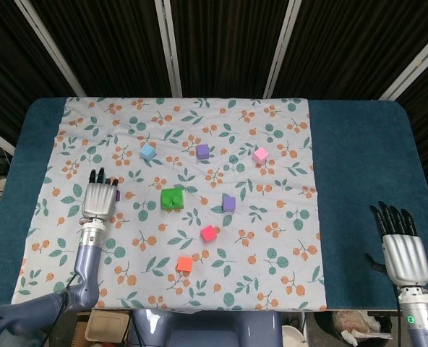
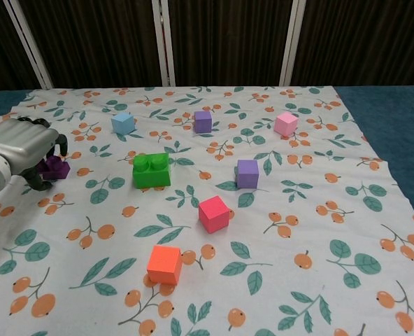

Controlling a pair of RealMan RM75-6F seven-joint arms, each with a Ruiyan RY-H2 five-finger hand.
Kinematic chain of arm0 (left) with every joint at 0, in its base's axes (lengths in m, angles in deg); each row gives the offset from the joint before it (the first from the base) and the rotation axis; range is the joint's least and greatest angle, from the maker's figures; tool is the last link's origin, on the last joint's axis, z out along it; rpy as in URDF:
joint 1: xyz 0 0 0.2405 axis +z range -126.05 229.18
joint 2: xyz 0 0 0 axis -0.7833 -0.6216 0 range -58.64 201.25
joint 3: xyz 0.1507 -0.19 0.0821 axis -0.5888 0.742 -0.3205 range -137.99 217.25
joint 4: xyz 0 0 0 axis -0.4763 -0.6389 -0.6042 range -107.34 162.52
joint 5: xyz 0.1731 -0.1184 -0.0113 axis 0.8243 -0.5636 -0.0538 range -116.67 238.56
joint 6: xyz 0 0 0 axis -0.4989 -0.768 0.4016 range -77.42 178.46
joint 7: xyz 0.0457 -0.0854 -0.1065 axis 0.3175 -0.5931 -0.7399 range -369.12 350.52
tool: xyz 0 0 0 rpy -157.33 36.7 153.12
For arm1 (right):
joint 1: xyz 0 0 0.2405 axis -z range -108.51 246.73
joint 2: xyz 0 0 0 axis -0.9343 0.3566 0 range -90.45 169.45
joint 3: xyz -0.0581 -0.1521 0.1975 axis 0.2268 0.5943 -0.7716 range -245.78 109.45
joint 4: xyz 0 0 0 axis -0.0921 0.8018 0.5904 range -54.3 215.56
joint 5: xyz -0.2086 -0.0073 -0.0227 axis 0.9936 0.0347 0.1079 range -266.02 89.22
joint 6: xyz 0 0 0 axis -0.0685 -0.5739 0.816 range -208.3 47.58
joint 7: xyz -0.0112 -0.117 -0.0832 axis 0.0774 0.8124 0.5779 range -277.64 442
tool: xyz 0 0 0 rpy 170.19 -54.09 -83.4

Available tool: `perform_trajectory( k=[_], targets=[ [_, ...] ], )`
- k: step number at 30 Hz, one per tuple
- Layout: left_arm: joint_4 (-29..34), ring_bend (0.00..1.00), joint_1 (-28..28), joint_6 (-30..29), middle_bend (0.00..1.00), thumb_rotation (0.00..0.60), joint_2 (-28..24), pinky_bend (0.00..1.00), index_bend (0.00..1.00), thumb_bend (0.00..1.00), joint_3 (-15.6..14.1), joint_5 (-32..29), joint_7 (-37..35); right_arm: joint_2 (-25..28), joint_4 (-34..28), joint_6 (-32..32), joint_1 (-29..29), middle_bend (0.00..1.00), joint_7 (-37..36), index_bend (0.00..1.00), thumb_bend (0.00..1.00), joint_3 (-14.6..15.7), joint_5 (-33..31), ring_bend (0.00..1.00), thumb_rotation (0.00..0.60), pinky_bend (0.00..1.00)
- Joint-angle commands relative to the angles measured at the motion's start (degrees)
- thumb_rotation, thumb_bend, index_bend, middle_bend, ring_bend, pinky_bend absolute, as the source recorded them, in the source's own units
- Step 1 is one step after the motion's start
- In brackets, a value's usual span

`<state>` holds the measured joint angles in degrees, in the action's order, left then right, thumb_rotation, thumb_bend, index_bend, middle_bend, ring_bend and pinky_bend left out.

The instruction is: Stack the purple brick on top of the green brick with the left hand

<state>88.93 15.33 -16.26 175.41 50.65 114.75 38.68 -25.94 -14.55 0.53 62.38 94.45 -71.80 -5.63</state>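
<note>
The purple brick (image 2: 55, 168) lies on the floral cloth at the left, mostly covered by my left hand (image 2: 18, 147); the head view shows only a sliver of the purple brick (image 1: 117, 194) beside the left hand (image 1: 100, 197). The hand's fingers arch over the brick with the thumb on its near side, and no closed grip shows. The green brick (image 1: 172, 198) stands studs-up to the right of it, also seen in the chest view as the green brick (image 2: 151, 171). My right hand (image 1: 405, 249) hangs with fingers spread and nothing in it, over the table's near right part.
Cubes dot the cloth (image 2: 298, 231): light blue (image 2: 123, 123), purple (image 2: 203, 122), pink (image 2: 286, 124), lilac (image 2: 247, 173), magenta (image 2: 213, 213), orange (image 2: 164, 264). Bare blue table (image 1: 366, 181) lies to the right of the cloth.
</note>
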Motion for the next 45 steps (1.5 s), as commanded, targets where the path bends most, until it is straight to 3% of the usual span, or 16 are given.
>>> perform_trajectory(
  k=[1, 45],
  targets=[
    [-0.5, 0.08, 0.2, -0.4, 0.38, 0.600, 0.3, 0.12, 0.31, 0.29, 0.0, 0.0, 0.5, 0.0, -0.2, 0.0, 0.0, 0.00, 0.3, 0.00, 0.19, 0.0, 0.0, 0.00, 0.600, 0.00],
    [-5.2, 0.15, 0.5, -1.8, 0.49, 0.600, 4.9, 0.13, 0.42, 0.38, 0.6, 3.9, 0.4, -0.6, -0.2, 0.4, 0.2, 0.00, 1.4, 0.00, 0.19, 0.2, -0.3, 0.00, 0.600, 0.00]
  ],
)
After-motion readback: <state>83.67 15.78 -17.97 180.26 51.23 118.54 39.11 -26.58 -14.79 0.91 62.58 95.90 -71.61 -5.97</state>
